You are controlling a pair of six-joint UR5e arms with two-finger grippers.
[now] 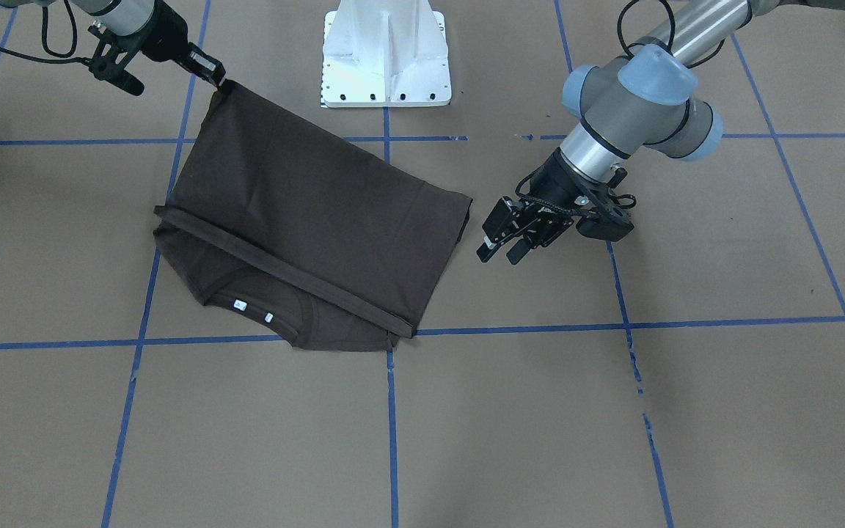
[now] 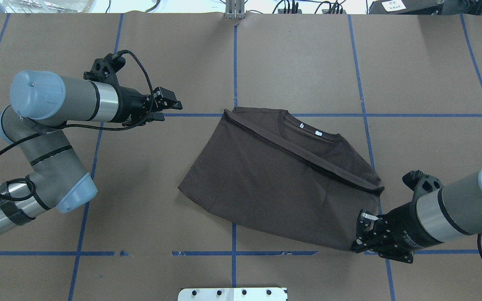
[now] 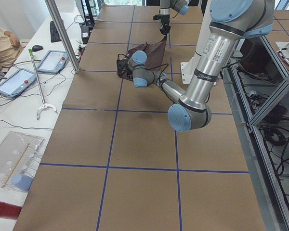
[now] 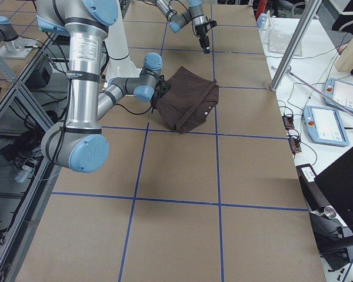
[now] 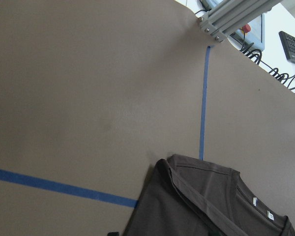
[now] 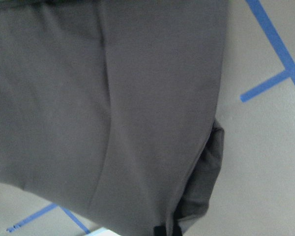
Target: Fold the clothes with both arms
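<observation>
The dark brown T-shirt (image 2: 274,184) lies folded on the tabletop (image 2: 149,217) with one corner pinched in the right gripper (image 2: 357,232), while the left gripper (image 2: 170,109) hangs spread and empty well aside, so a one-sided tug could skew or undo the fold.

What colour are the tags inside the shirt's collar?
White; small neck tags on the dark brown T-shirt, clearest in the front-facing view.

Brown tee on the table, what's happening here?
Two arms are mid-fold on the dark brown T-shirt. It lies folded over on the table, hem laid across just short of the collar. The right gripper pinches one corner on the robot's side; the left gripper hangs open beside the shirt, not touching it.
</observation>
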